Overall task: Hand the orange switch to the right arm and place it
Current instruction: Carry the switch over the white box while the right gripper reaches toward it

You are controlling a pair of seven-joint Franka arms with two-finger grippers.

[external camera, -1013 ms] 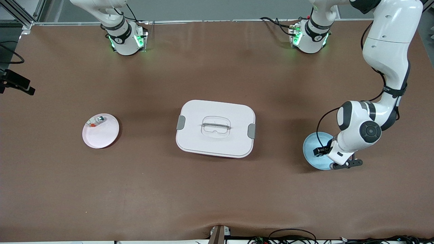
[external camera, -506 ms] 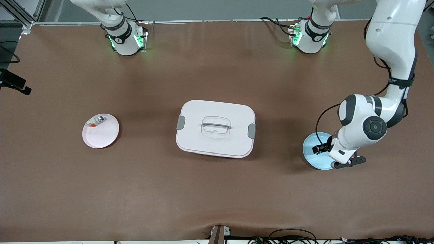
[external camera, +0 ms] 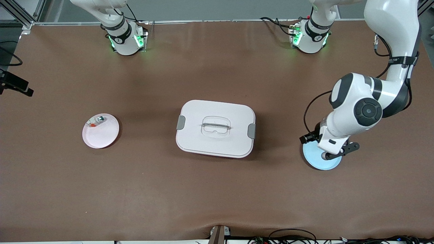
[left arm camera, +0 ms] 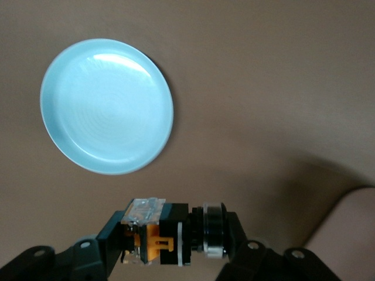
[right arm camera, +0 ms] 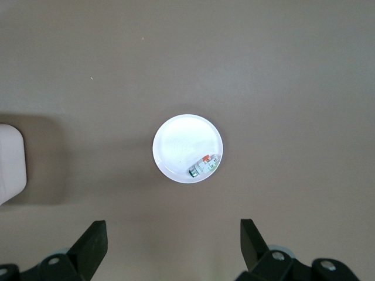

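The orange switch (left arm camera: pixel 153 237), a small black body with an orange band and a clear end, lies crosswise between the fingers of my left gripper (left arm camera: pixel 176 240), which is shut on it. It hangs above the table beside the light blue plate (left arm camera: pixel 105 105), and that plate is bare. In the front view the left arm's white wrist (external camera: pixel 335 137) covers the gripper and the switch over the blue plate (external camera: pixel 318 162). My right gripper (right arm camera: pixel 173 246) is open, with nothing between its fingers, high over the table near the pink plate (right arm camera: pixel 176 137).
A white lidded box (external camera: pixel 215 128) with a handle sits mid-table. The pink plate (external camera: pixel 101 135) toward the right arm's end holds a small silver-and-red piece (external camera: pixel 96 121). The box's corner (left arm camera: pixel 345 234) shows by the left gripper.
The left arm has risen off the blue plate with the switch in its grip and drifted toward the middle of the table. Part of the plate still shows.
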